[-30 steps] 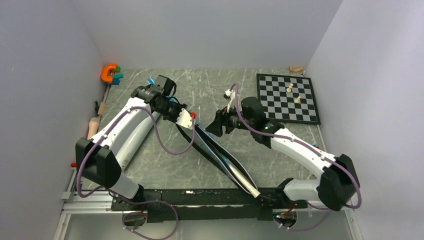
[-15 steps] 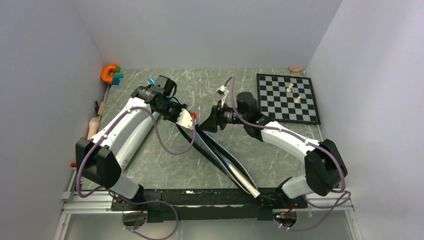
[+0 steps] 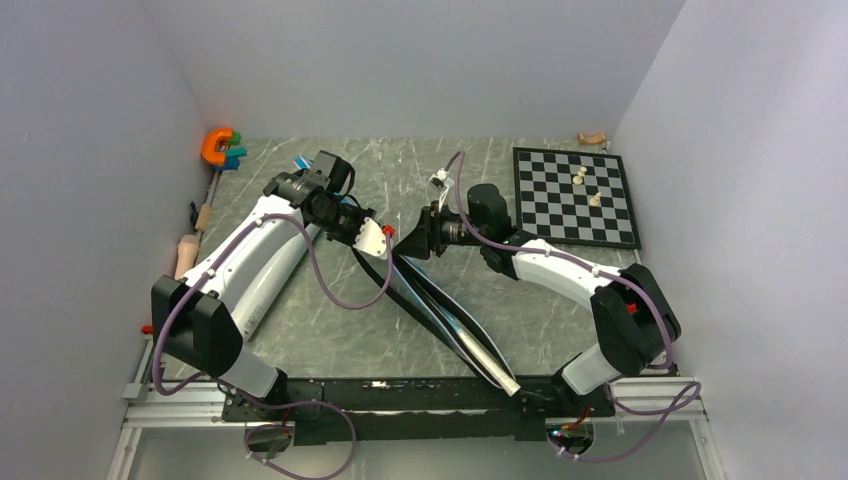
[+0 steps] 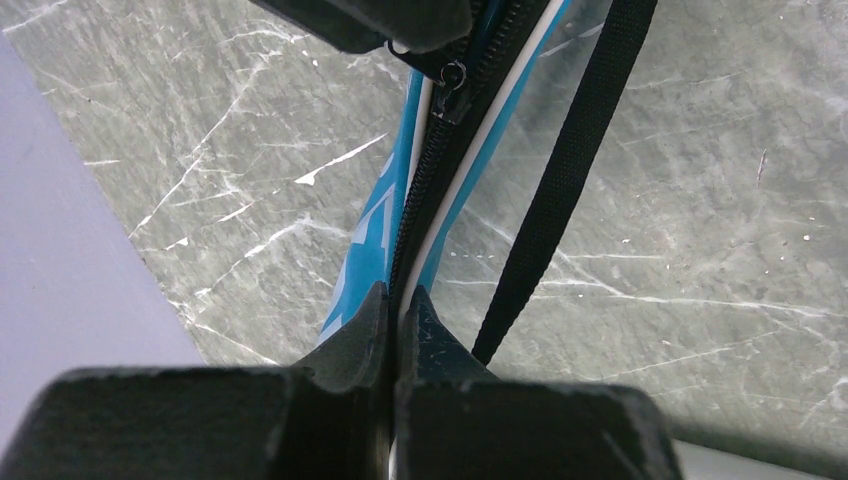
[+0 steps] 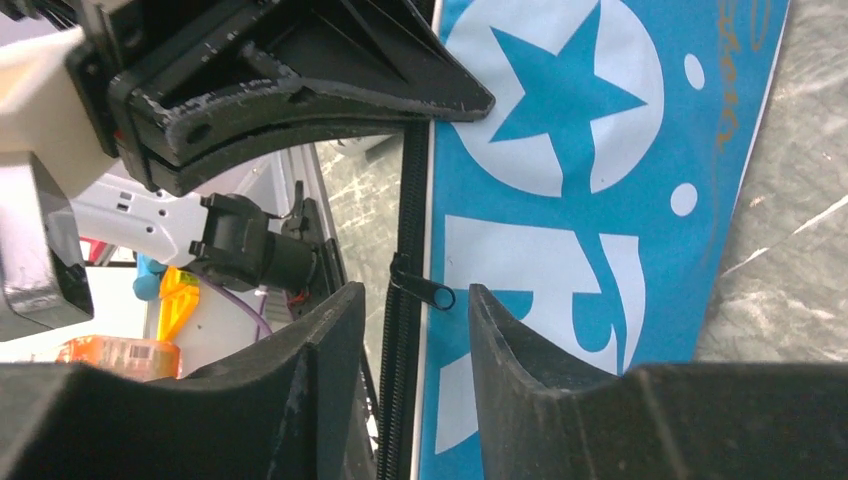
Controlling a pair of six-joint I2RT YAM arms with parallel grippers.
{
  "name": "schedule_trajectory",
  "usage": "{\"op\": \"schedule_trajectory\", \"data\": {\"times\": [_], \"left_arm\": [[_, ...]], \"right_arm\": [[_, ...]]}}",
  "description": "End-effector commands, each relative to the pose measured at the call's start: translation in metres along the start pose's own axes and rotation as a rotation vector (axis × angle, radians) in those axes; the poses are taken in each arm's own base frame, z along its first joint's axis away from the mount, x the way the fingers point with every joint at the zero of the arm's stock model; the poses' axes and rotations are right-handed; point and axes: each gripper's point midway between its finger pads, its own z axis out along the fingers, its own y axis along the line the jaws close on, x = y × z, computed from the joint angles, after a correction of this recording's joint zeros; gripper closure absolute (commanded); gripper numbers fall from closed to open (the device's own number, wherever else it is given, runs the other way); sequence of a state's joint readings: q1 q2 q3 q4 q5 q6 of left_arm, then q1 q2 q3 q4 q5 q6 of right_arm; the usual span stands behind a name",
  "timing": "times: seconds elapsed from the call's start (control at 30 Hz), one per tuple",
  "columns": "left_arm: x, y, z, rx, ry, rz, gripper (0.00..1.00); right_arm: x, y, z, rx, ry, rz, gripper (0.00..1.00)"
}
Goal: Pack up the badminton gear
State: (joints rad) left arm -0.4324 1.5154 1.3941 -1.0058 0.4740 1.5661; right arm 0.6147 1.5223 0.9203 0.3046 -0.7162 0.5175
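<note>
The blue "SPORT" bag (image 3: pixel 445 315) stands on its edge and runs from mid-table to the near edge. A pale racket handle (image 3: pixel 497 372) sticks out of its near end. My left gripper (image 3: pixel 378 240) is shut on the bag's zipper edge (image 4: pixel 420 190), with the black strap (image 4: pixel 560 200) hanging beside it. My right gripper (image 3: pixel 415 240) is open at the bag's top end, and its fingertips straddle the zipper pull (image 5: pixel 427 291) without touching it. The bag's star print (image 5: pixel 560 130) fills the right wrist view. The shuttlecocks are hidden, and the tube lies at the left, partly under my left arm.
A black-and-white chessboard (image 3: pixel 575 195) with a few pale pieces lies at the back right. An orange C-shaped toy (image 3: pixel 216 145) sits in the back left corner. Small wooden pieces (image 3: pixel 186 255) lie along the left wall. Walls close in three sides.
My right gripper has moved left to the bag's top end, close to my left gripper. The left arm and the bag have stayed put.
</note>
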Motion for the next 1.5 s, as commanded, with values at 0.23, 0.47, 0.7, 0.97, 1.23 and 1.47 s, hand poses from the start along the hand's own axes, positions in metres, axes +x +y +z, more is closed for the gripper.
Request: {"op": "schedule_trajectory", "data": {"times": [0.23,0.47,0.7,0.97,1.23,1.47], "left_arm": [[-0.013,0.018,-0.01,-0.059,-0.028,0.02,1.0],[-0.015,0.019,-0.01,-0.058,-0.031,0.017,1.0],[-0.017,0.019,-0.01,-0.056,-0.029,0.02,1.0],[-0.016,0.021,-0.01,-0.053,-0.025,0.012,1.0],[-0.014,0.018,-0.008,-0.038,-0.016,-0.004,1.0],[-0.012,0.016,-0.008,-0.032,-0.009,-0.01,1.0]], "right_arm": [[-0.017,0.013,0.003,-0.075,-0.06,-0.015,0.65],[-0.009,0.005,0.001,-0.035,-0.048,-0.009,0.54],[-0.007,0.003,0.0,-0.027,-0.054,-0.004,0.49],[-0.004,0.006,0.001,-0.046,-0.061,0.018,0.63],[-0.01,0.01,-0.002,-0.038,-0.089,0.014,0.85],[-0.018,0.016,-0.006,-0.035,-0.104,0.001,0.95]]}}
